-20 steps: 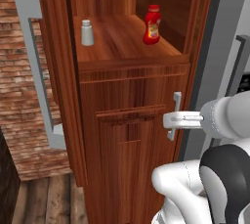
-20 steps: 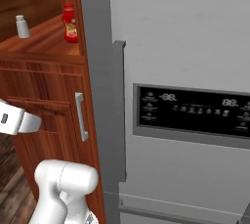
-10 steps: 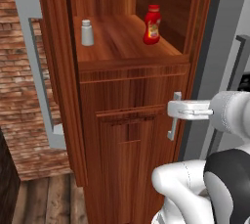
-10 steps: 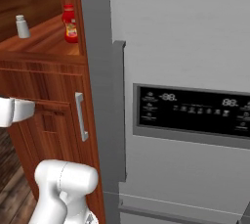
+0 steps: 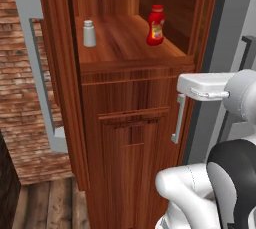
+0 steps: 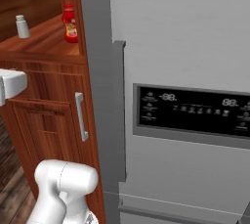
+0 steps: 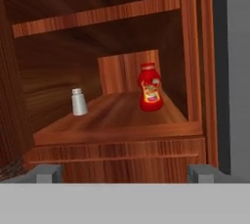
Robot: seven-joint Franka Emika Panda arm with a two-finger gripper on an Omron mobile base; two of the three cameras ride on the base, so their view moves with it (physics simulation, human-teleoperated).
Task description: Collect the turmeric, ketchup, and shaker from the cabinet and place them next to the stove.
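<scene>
- My arm has risen over the past second: my wrist, level with the lower door's handle a moment ago, is now just under the shelf lip in the left base view. The base has not moved; the cabinet [image 5: 130, 138] sits where it did.
- My gripper [image 7: 125, 173] is released, jaws spread as wide as they go, nothing between them. The two finger tips [image 7: 49, 173] stand apart at the bottom of the hand view, aimed into the niche.
- What that means: I judge this as the approach to a first pick. Nothing has been collected yet, and the hand is outside the niche, below and in front of the shelf edge.
- Niche contents: the ketchup [image 7: 150, 87] stands upright toward the right side, near the side wall. The shaker [image 7: 78, 102] stands upright toward the left, well apart from the bottle. Same layout from the base: ketchup [image 5: 156, 25], shaker [image 5: 89, 33].
- Turmeric: I can make out no yellow-brown jar on this shelf. An upper shelf crosses the top of the hand view; its top surface is hidden from me.
- Cabinet lower door is closed, grey handle [image 5: 177, 119] beside my wrist. Long grey bar handle [image 5: 37, 68] on the left.
- Grey refrigerator [image 6: 185, 96] stands just right of the cabinet.
- Next move calls for more height and reach into the niche.
</scene>
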